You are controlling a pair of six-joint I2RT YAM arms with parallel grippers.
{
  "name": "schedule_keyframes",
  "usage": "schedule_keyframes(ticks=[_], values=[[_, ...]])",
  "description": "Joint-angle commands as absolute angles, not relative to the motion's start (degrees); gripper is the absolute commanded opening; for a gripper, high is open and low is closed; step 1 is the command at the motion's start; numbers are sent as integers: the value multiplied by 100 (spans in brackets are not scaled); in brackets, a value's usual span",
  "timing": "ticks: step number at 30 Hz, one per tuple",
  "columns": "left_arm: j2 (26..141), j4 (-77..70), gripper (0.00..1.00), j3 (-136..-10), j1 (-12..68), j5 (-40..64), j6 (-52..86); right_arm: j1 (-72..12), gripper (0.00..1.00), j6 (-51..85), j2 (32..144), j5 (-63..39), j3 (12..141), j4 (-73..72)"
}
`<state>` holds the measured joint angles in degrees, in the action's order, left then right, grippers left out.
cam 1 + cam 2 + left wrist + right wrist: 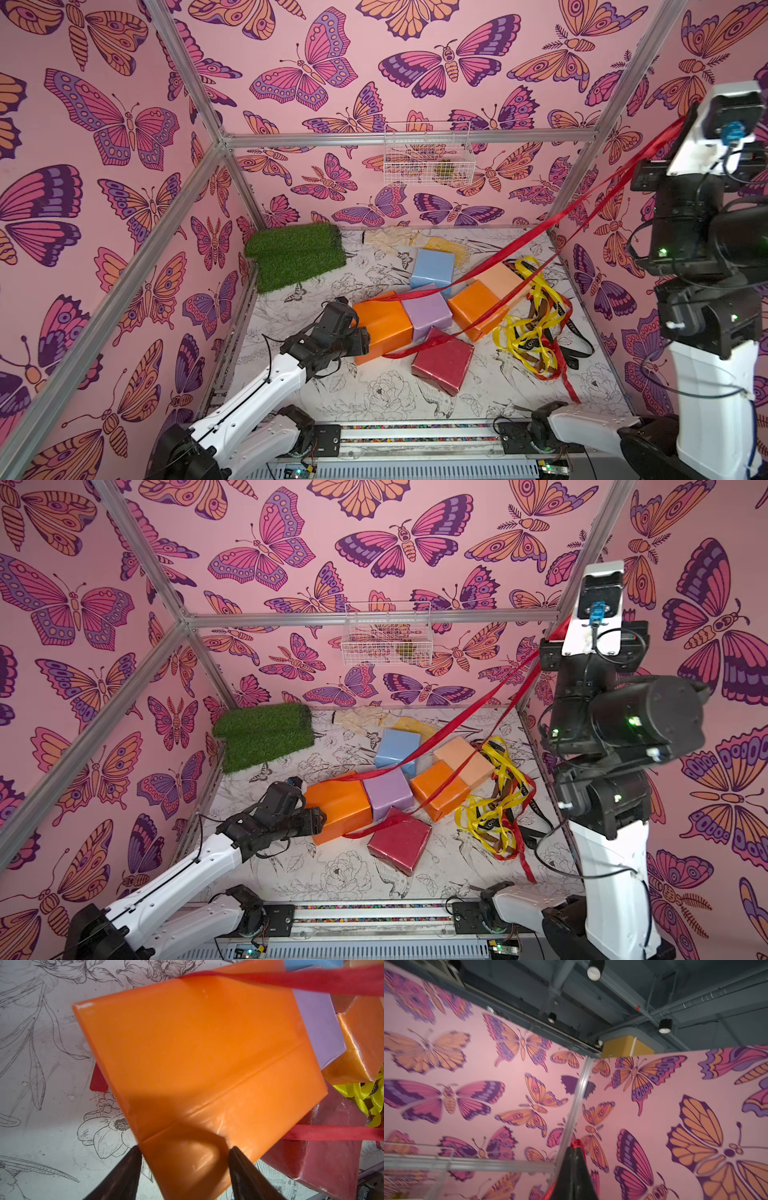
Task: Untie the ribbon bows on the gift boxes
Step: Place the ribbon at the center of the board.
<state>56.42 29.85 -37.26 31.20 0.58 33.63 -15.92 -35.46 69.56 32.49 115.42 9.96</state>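
1 red ribbon [509,249] outstanding: my right gripper [574,1148] clamps it at 2 o'clock, left gripper [182,1149] clamps orange box [197,1053]; next, pull free.

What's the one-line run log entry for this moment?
left gripper: clamped on larger orange box | right gripper: shut on red ribbon, raised high | ribbon: taut, two strands running to that box

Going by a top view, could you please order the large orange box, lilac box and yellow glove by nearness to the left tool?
1. large orange box, at the left tool.
2. lilac box, right of it.
3. yellow glove, farthest back.
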Motion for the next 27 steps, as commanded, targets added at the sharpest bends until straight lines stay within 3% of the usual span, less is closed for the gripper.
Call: schedule_keyframes(ticks=[1,9,16,24,25,27], values=[[5715,3344,68,-3708,3138,-168,3243,-682,0,-1838,6972,3273,10918,1922],[5572,3343,68,-3691,3138,-193,3237,867,0,935,7059,2188,8936,2797],[5625,3339,68,-3704,3138,-194,3219,938,0,1523,7541,2365,7954,3427],[5565,3319,68,-3693,3138,-167,3219,1262,0,1675,8709,2022,8331,4054],[5555,3313,68,-3688,3138,-167,3219,1274,6,1632,8908,1986,8521,4264],[5537,3319,68,-3691,3138,-167,3225,1265,39,1517,9319,1677,9046,4943]])
